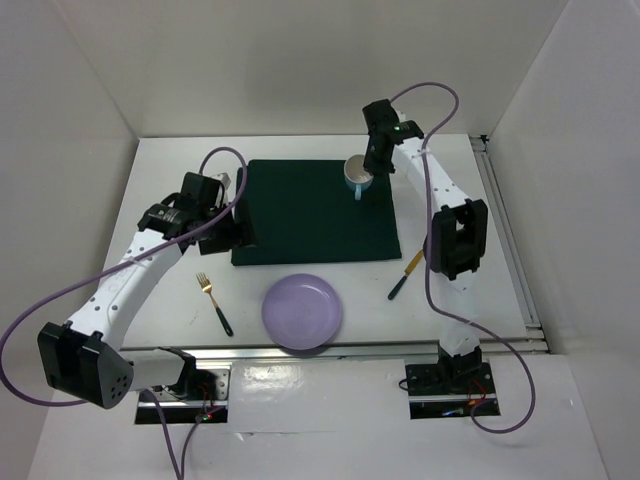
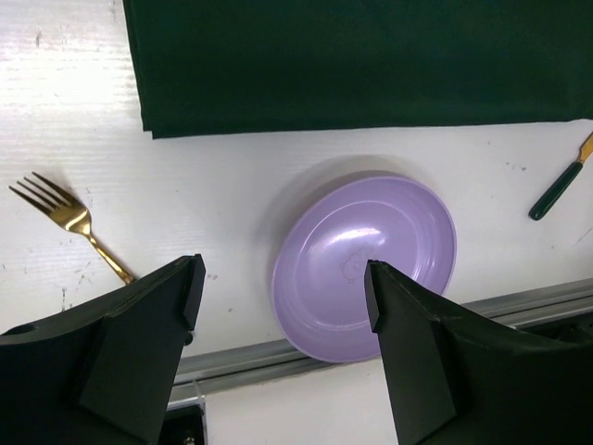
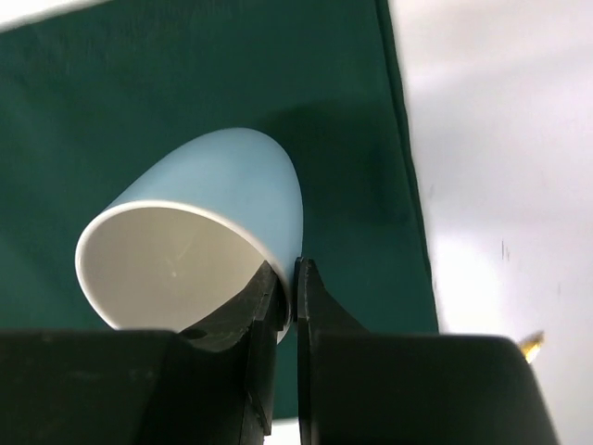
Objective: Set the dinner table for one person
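Observation:
A light blue cup [image 3: 232, 199] with a white inside is over the far right part of the dark green mat [image 1: 315, 210], and my right gripper [image 3: 295, 278] is shut on its rim, one finger inside and one outside. In the top view the cup [image 1: 358, 177] sits under the right gripper [image 1: 372, 160]. A lilac plate [image 1: 301, 312] lies on the white dinner table [image 1: 180, 320] near the front edge. My left gripper [image 2: 283, 287] hangs open above the table, with the plate [image 2: 366, 269] below it. A gold fork [image 1: 213, 302] lies left of the plate.
A green-handled gold knife [image 1: 405, 275] lies right of the plate, beside the right arm's elbow [image 1: 457, 238]. A metal rail [image 1: 380, 350] runs along the table's front edge. White walls close in the table on three sides.

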Tool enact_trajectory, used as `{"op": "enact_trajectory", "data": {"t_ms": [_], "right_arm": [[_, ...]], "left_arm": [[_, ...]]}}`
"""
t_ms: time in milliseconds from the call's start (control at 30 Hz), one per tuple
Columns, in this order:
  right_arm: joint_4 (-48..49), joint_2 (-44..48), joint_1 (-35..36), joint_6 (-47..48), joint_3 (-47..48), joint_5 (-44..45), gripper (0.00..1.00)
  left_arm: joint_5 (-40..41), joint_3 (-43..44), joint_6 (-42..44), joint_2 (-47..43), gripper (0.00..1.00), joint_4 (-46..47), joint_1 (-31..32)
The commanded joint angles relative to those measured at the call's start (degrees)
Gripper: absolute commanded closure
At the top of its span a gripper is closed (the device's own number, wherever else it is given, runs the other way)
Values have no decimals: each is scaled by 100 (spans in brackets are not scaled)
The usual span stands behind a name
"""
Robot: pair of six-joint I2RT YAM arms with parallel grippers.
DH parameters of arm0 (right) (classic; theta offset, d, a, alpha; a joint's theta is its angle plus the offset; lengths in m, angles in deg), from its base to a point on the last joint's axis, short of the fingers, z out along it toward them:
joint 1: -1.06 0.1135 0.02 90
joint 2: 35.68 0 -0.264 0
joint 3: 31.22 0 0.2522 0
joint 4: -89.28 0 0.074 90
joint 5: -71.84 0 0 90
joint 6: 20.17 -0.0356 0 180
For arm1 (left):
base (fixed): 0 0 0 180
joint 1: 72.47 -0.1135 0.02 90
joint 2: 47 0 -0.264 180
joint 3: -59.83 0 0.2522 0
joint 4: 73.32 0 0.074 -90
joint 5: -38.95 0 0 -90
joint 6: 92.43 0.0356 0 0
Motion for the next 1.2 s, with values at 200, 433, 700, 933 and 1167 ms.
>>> {"op": "enact_trajectory", "data": {"t_ms": [200,433,700,933,1167], "right_arm": [[192,-747,-512,274,1463,-628,100],[377,-1002,-784,274,1410,-822,100],[571,-1354,-898,274,1410,-1075,100],[738,-1407,-898,274,1463,-1138,56],[861,-1222,-898,274,1463,-1296,10]], "left_arm": [[-270,158,-121,-11,12,-166,-159],[-332,-228,-121,-11,12,-166,-98],[-385,-598,-235,-178,10,-113,359],[-490,-1142,-402,-178,6,-8,815],[-491,-1432,-517,-117,3,229,1071]]}}
